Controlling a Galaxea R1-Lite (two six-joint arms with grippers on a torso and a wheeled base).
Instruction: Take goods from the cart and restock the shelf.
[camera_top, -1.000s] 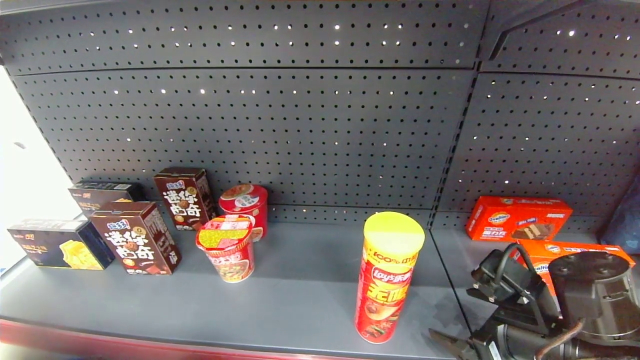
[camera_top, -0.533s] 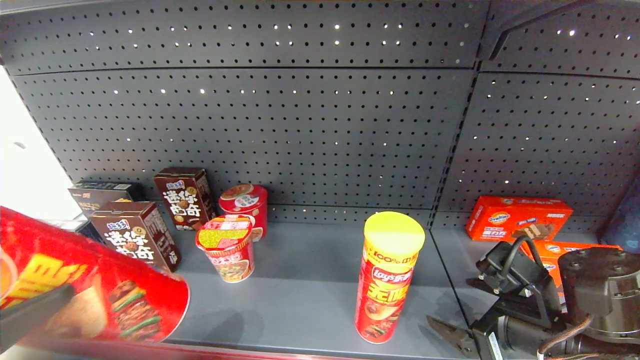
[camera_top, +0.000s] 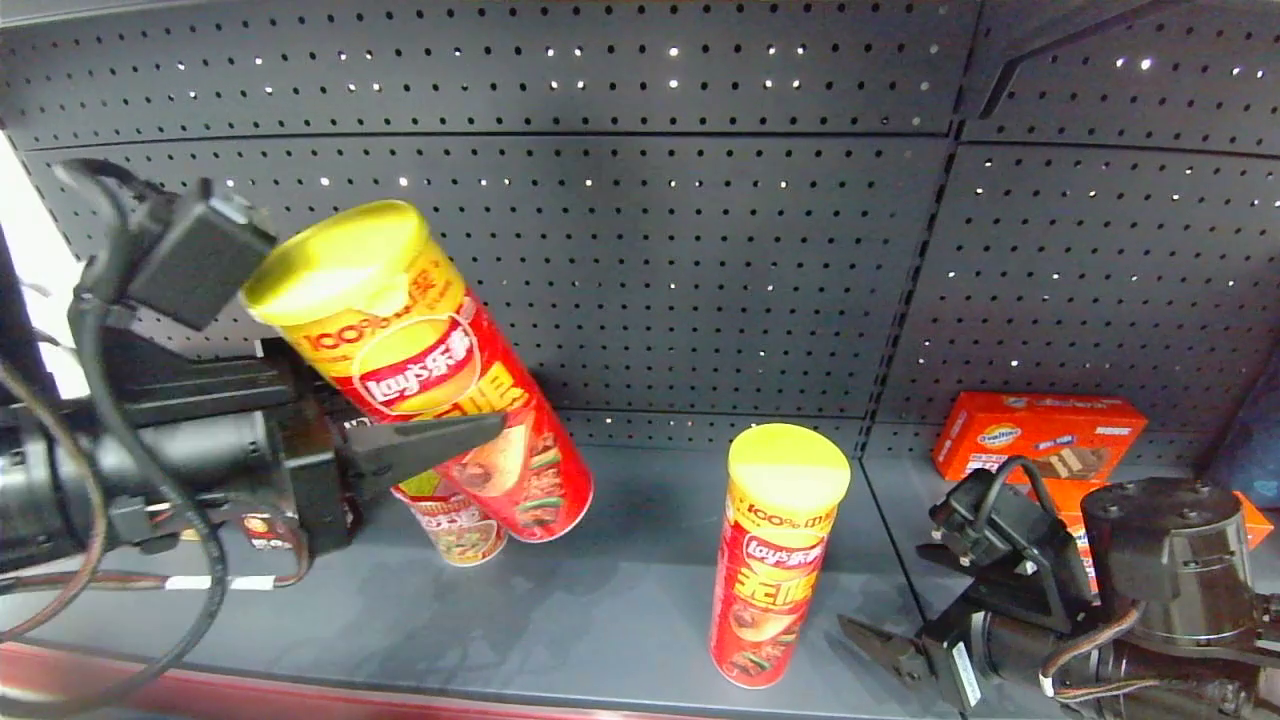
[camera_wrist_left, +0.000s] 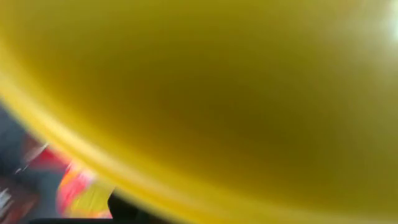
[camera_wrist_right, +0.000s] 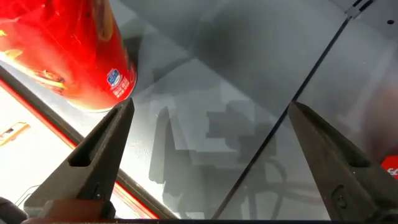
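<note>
Centre left, the left gripper (camera_top: 470, 425) clasps a tilted red chip tube with yellow lid (camera_top: 400, 340). Lower right, the right gripper (camera_wrist_right: 211, 109) has its fingers spread apart.

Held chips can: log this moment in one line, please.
left hand: shut on held chips can, tilted over shelf | right hand: open, low beside standing chips can | step: placement not yet done

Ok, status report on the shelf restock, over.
Left gripper shut on chip can, tilted above the shelf. Right gripper open, empty, beside standing can. Noodle cup right by chip can's base.
</note>
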